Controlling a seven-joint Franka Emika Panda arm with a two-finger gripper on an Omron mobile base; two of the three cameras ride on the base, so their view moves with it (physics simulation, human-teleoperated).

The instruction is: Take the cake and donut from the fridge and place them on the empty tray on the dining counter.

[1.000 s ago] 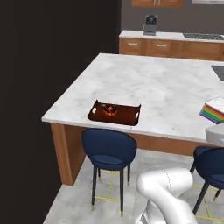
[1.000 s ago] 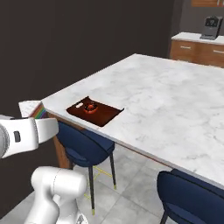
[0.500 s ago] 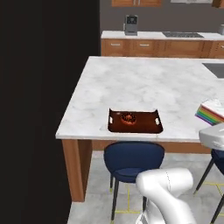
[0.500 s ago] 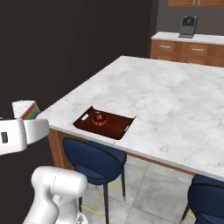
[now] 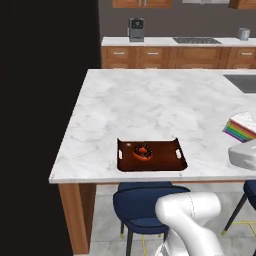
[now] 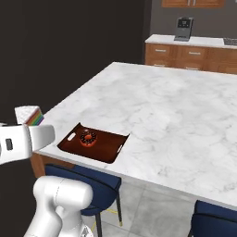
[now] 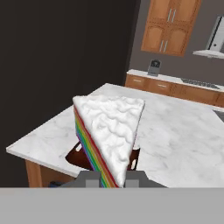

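The rainbow-layered cake point(image 7: 109, 135) with white icing stands upright between my fingertips point(image 7: 93, 178), and my gripper point(image 7: 111, 177) is shut on it. From the left base view the cake point(image 5: 241, 126) hangs at the right edge above the dining counter point(image 5: 150, 100), right of the tray. The dark reddish-brown tray point(image 5: 150, 156) lies near the counter's front edge with the chocolate donut point(image 5: 143, 152) in it. In the right base view the cake point(image 6: 30, 115) is left of the tray point(image 6: 102, 149) and donut point(image 6: 87, 138). The fridge is out of view.
A blue stool point(image 5: 145, 205) stands under the counter's front edge below the tray, another at the right point(image 6: 215, 222). A sink point(image 5: 242, 82) is set in the counter's far right. A coffee machine point(image 5: 136, 30) sits on the back counter. A dark wall is at the left.
The whole scene has shifted as the base drove: the tray and counter now sit closer and lower in view. The cake stays in my shut gripper.
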